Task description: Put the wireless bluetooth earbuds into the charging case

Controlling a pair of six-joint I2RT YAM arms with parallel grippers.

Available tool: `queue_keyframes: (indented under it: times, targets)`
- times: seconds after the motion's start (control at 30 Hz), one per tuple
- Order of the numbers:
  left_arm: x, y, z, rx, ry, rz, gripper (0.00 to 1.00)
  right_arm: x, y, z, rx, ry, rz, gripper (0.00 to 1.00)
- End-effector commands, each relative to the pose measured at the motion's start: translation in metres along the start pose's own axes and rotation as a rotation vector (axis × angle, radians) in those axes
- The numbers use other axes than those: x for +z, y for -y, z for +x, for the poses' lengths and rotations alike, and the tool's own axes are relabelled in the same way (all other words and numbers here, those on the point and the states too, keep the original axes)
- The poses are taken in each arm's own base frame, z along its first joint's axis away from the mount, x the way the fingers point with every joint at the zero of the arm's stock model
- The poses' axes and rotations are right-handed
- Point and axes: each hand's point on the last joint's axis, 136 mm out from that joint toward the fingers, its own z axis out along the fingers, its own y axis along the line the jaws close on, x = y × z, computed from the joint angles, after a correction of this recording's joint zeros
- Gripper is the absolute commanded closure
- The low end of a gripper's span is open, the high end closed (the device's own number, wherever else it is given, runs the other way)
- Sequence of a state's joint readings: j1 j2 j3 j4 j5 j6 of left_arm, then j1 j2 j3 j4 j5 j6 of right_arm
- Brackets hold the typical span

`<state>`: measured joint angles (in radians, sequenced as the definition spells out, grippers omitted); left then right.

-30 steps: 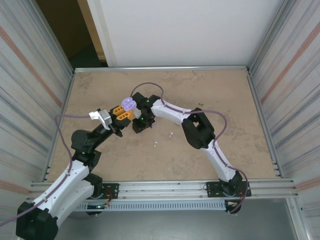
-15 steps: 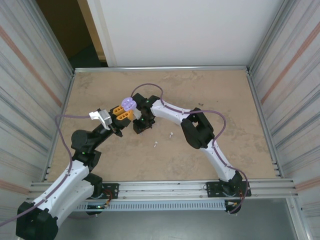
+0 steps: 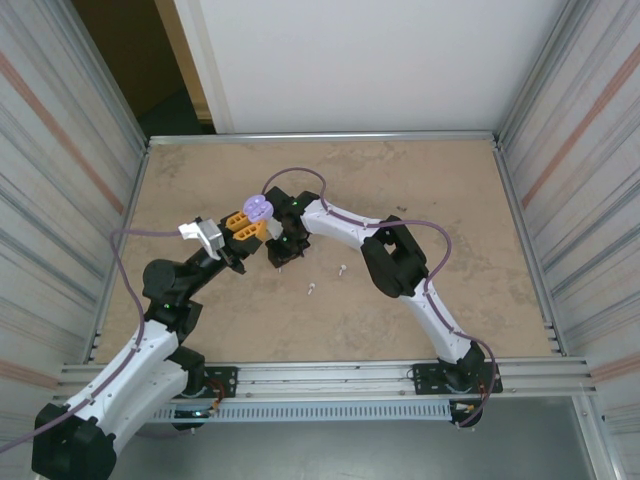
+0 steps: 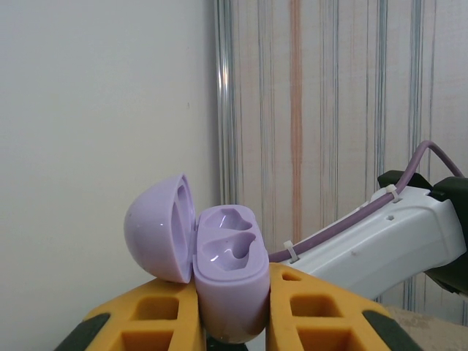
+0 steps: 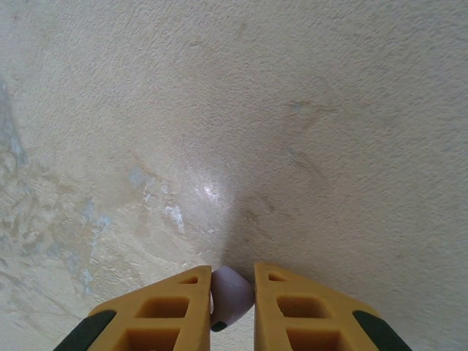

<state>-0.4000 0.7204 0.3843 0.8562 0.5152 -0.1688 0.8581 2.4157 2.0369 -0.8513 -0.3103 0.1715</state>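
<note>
Left gripper (image 4: 232,316) is clamped on the open purple charging case (image 4: 228,267), lid flipped back, and just right of it the right gripper (image 5: 233,272) is pinching a purple earbud (image 5: 231,298) low over the table (image 3: 450,200), with a white earbud (image 3: 311,291) and a second white earbud (image 3: 343,268) lying loose further right.

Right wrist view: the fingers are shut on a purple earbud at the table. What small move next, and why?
Probably lift the right gripper straight up a little, taking the purple earbud clear of the table. Its fingers pinch the earbud right at the surface, while the left gripper holds the purple charging case up, lid open and both wells empty, ready to receive it.
</note>
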Motion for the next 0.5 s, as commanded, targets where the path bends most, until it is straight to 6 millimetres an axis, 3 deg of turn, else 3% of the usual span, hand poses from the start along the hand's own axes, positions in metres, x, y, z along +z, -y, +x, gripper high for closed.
queue_keyframes:
  times: [0.0, 0.2, 0.47]
  targets:
    - [0.0, 0.002, -0.02, 0.048, 0.045, 0.004, 1.0, -0.012, -0.004, 0.0, -0.017, 0.001, 0.002, 0.83]
    - [0.0, 0.002, -0.019, 0.048, 0.042, 0.003, 1.0, -0.036, -0.004, -0.005, -0.027, 0.061, 0.007, 0.83]
    - [0.002, -0.001, -0.012, 0.047, 0.018, -0.001, 1.0, -0.095, 0.004, 0.0, -0.02, 0.182, 0.007, 0.83]
